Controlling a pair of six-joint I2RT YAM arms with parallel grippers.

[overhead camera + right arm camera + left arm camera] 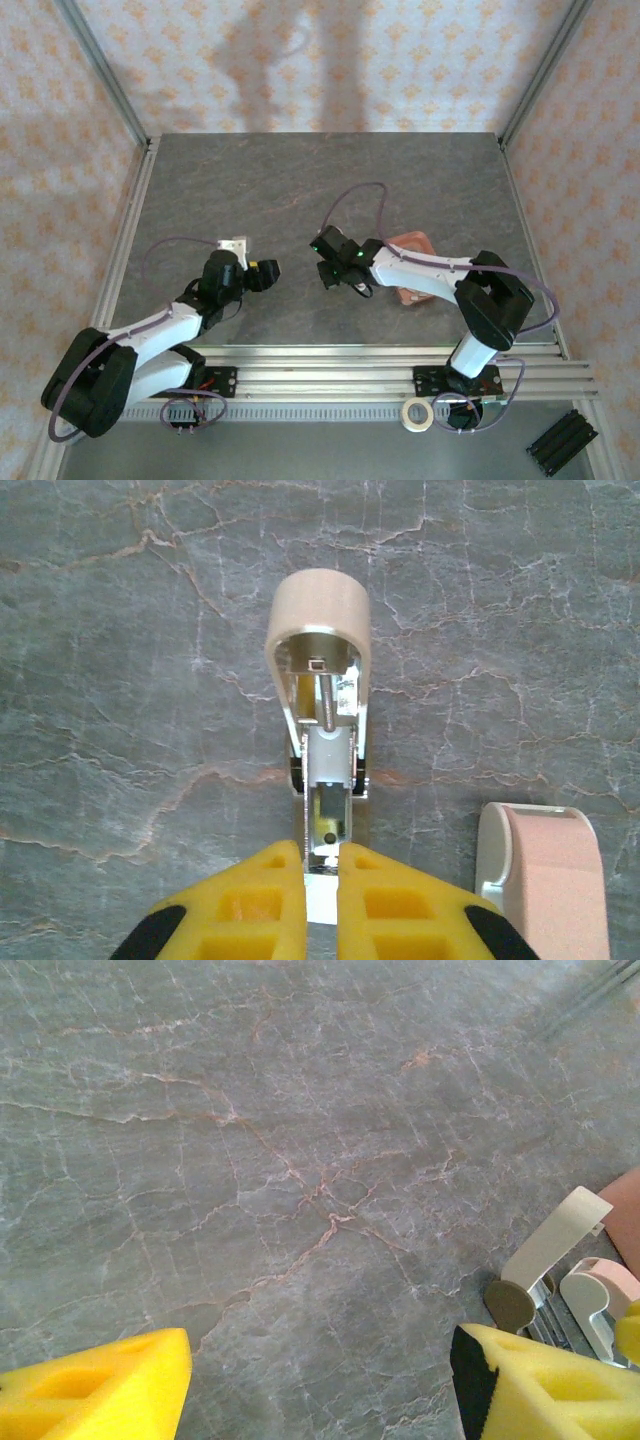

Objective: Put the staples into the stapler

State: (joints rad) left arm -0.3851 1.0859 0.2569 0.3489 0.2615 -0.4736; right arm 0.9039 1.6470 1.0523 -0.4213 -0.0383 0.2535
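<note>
Stapler (pixel 318 630) opened over the grey marbled tabletop (pixel 120 630), beige cap pointing away, metal channel exposed. Its near end is beneath the closed yellow fingers (pixel 400 910) of the right gripper (pixel 320 865). Left gripper (pixel 320 1360) spread wide, holding nothing, with the stapler just beyond its right finger.

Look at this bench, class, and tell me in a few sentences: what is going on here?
The right end effector is shut above the metal rear end of the opened stapler, whose beige top points away from its fingers over the grey table. The left end effector is open, with nothing between its fingers. A pink tray lies partly under the right arm.
</note>
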